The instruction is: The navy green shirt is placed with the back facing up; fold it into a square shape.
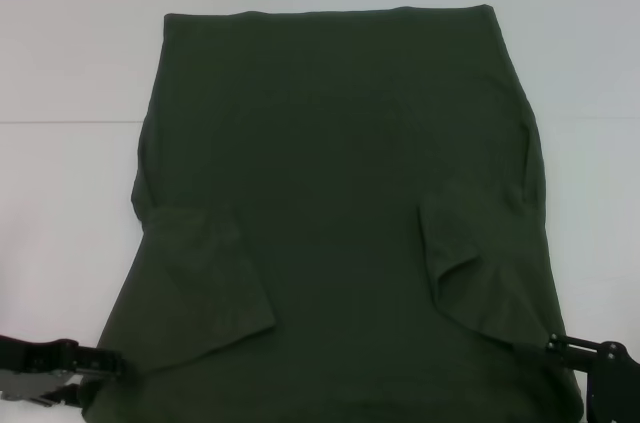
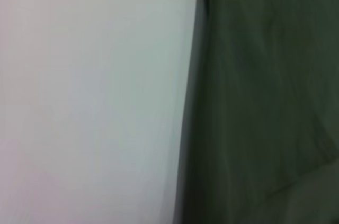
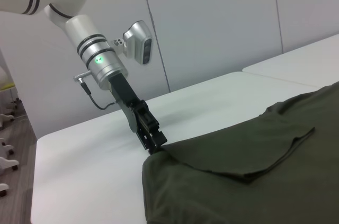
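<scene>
Shirt (image 1: 340,173) plain side up, sleeves folded in. Left gripper (image 1: 100,363) lower left, open at shoulder corner; right gripper (image 1: 555,343) lower right, clamp state indeterminate. Next: carry near edge toward top hem.

**White arms, black grippers**

The left arm (image 3: 58,1) is glossy white and rounded, with paired black bands, then a silver cylindrical wrist section (image 3: 103,62) with black rings and a lit green dot. A silver, rounded camera housing (image 3: 139,41) sits beside it; a thin black cable (image 3: 100,102) loops below. The left gripper (image 3: 154,147) is black and angular. The right gripper (image 1: 553,344) is black metal, with small screws.
</scene>
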`<state>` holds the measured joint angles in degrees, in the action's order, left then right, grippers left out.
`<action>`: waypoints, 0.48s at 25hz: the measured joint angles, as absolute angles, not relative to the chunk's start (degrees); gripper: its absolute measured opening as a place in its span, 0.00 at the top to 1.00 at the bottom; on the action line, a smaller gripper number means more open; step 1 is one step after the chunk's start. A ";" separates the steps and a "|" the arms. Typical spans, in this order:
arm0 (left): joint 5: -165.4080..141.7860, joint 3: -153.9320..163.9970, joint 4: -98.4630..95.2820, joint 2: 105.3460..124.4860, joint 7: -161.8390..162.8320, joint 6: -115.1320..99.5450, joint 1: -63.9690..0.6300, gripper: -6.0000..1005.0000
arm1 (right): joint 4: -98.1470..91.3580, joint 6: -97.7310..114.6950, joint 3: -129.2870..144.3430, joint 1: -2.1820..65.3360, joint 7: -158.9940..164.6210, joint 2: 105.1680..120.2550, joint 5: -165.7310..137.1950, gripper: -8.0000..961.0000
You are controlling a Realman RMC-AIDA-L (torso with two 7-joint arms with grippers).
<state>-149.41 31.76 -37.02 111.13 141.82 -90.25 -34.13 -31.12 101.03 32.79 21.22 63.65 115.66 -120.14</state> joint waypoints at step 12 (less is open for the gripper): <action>-149.43 33.87 -37.28 112.68 141.86 -90.34 -35.77 0.14 | -31.11 100.79 32.78 21.68 64.14 115.72 -120.07 0.09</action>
